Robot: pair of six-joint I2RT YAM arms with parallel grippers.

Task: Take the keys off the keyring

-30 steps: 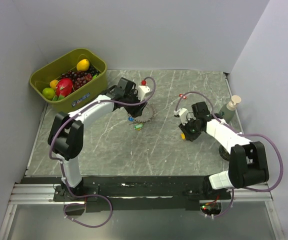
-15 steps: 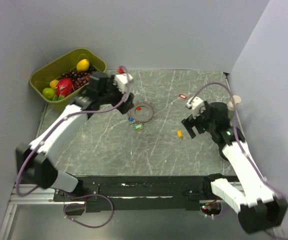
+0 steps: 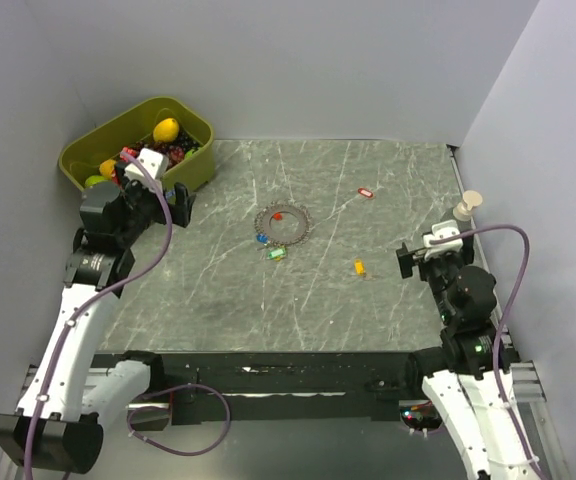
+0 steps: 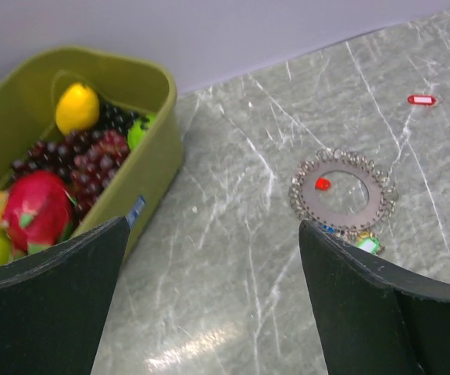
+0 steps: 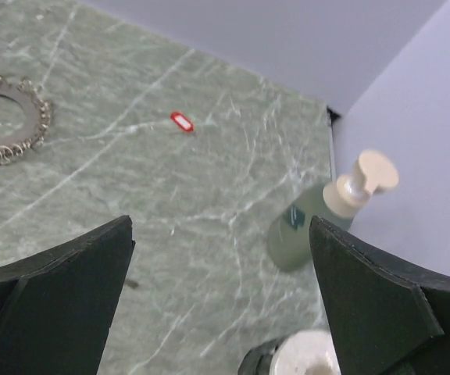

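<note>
Left gripper wide open, empty, by the bin. Keyring flat mid-table, to its right; blue and green keys on its near edge. Right gripper wide, empty, farther off. Left looks marginally closer.

You have grey-green marbled table: keyring at centre, red key inside loop, blue key and green key at its near side. Yellow key lies right of that, second red key toward far-right corner. Olive bin at far-left corner, pump bottle at right edge.
</note>
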